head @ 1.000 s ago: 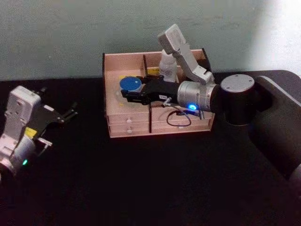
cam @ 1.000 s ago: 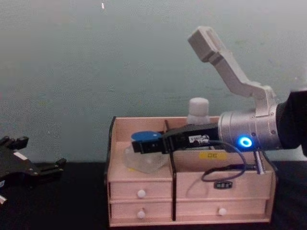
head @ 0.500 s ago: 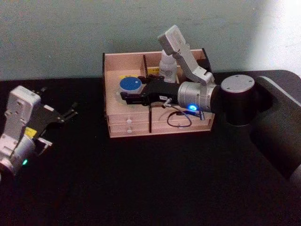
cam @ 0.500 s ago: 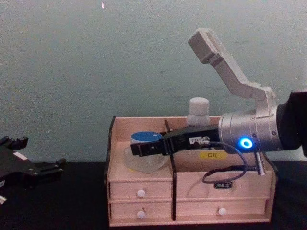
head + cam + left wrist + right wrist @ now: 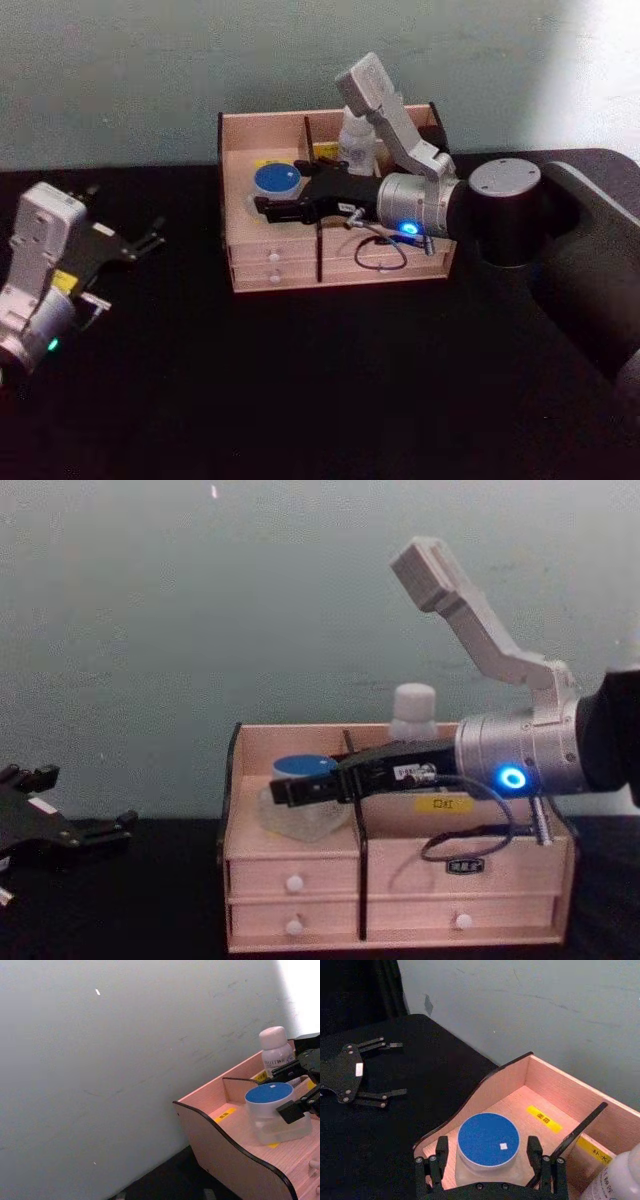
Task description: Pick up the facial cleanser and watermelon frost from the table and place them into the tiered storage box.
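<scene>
Since the watermelon frost [image 5: 488, 1141] already sits on the floor of the left compartment of the tiered storage box [image 5: 236, 192], with the right claw [image 5: 487, 1156] spread wide on either side of it, draw straight back and up, clear of the black divider. The facial cleanser [image 5: 357, 141] stands in the right rear compartment. Leave the left claw [image 5: 138, 243], its fingers parted, over the tabletop [image 5: 300, 380].

My right end effector [image 5: 285, 792] is covering the near side of the watermelon frost [image 5: 300, 810] in the chest view. My right arm is hiding the lower part of the facial cleanser [image 5: 355, 148]. The yellow labels [image 5: 544, 1118] are too small to read. My left end effector [image 5: 100, 830] is being cut off by the chest view's left edge.
</scene>
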`<move>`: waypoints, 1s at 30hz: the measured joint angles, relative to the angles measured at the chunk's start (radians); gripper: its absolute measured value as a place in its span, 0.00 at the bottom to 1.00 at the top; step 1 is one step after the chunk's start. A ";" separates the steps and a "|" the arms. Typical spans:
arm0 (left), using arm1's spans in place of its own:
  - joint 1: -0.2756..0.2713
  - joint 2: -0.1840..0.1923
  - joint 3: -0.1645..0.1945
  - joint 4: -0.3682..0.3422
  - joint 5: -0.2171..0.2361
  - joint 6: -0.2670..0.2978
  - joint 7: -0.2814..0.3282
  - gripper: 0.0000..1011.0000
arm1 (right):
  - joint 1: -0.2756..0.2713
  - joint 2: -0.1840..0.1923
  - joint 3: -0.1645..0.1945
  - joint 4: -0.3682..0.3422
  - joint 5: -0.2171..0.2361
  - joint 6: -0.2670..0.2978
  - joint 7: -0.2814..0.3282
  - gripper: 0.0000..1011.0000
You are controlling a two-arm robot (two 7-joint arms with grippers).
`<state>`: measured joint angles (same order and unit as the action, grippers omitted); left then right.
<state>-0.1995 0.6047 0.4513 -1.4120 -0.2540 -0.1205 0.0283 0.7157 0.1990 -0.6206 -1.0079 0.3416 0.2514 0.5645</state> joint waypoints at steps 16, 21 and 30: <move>0.000 0.000 0.000 0.000 0.000 0.000 0.000 0.99 | -0.078 0.027 0.060 -0.142 0.031 -0.015 -0.057 0.99; 0.000 0.000 0.000 0.000 0.000 0.000 0.000 0.99 | -0.137 0.069 0.084 -0.251 0.055 -0.006 -0.069 0.99; 0.000 0.000 0.000 0.000 0.000 0.000 0.000 0.99 | -0.330 0.238 0.152 -0.494 0.103 -0.029 -0.080 0.99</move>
<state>-0.1995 0.6047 0.4514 -1.4120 -0.2539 -0.1206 0.0282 0.3856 0.4367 -0.4681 -1.5020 0.4449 0.2227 0.4846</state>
